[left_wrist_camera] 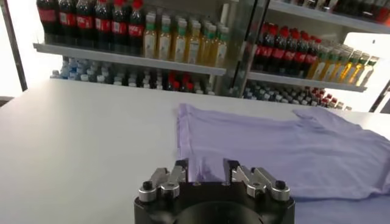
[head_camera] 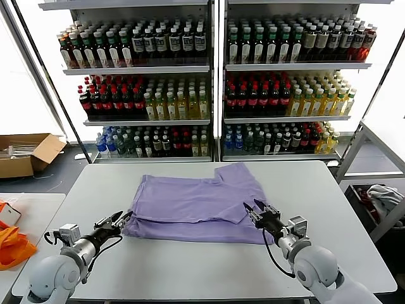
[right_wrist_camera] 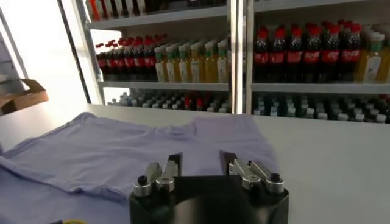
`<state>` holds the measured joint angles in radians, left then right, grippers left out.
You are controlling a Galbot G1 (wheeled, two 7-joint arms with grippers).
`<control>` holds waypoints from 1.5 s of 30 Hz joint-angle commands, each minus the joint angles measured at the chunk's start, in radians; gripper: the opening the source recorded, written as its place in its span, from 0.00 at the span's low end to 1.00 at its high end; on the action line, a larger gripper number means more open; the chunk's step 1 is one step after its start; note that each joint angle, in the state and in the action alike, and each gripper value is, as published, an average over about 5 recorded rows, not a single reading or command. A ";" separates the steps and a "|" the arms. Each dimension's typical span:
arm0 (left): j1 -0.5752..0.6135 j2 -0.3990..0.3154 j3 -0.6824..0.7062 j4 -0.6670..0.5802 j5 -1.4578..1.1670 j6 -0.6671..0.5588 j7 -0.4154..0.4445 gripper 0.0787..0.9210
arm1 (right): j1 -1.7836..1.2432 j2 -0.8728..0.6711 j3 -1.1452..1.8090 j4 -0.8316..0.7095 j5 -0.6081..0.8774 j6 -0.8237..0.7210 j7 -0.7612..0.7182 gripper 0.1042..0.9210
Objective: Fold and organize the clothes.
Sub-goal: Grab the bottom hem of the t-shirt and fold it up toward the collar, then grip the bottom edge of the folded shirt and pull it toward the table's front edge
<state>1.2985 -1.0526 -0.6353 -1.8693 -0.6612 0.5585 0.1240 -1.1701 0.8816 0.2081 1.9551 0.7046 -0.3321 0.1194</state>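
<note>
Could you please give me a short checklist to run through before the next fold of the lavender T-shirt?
1. T-shirt lies wholly on the table, partly folded: ok.
2. Left gripper is open at the shirt's near left corner, holding nothing: ok.
3. Right gripper is open at the shirt's near right edge, holding nothing: ok.
4. Folded layers line up: not ok; the sleeve end on the far right sticks out past the fold.
5. Bare table in front of and beside the shirt for the next fold: ok.
6. Printed graphic faces inward: cannot tell; no print shows.
</note>
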 commanded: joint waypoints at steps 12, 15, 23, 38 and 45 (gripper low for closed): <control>0.089 0.014 0.033 0.026 0.013 -0.009 -0.005 0.85 | -0.292 0.129 0.132 0.083 -0.102 -0.111 0.133 0.87; 0.073 0.019 0.039 0.061 0.007 -0.013 0.008 0.88 | -0.278 0.134 0.120 0.063 -0.095 -0.136 0.138 0.81; 0.065 0.037 0.040 0.084 -0.003 -0.025 0.038 0.75 | -0.228 0.162 0.095 0.034 -0.028 -0.141 0.152 0.55; 0.087 0.043 0.028 0.047 -0.018 -0.040 0.035 0.24 | -0.242 0.161 0.090 0.056 -0.026 -0.109 0.134 0.04; 0.197 0.028 -0.049 -0.054 -0.015 -0.036 0.023 0.04 | -0.317 0.140 0.106 0.136 -0.022 -0.113 0.136 0.01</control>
<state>1.3995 -1.0167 -0.6198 -1.8333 -0.6786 0.5212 0.1512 -1.4381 1.0234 0.3104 2.0409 0.6783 -0.4436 0.2520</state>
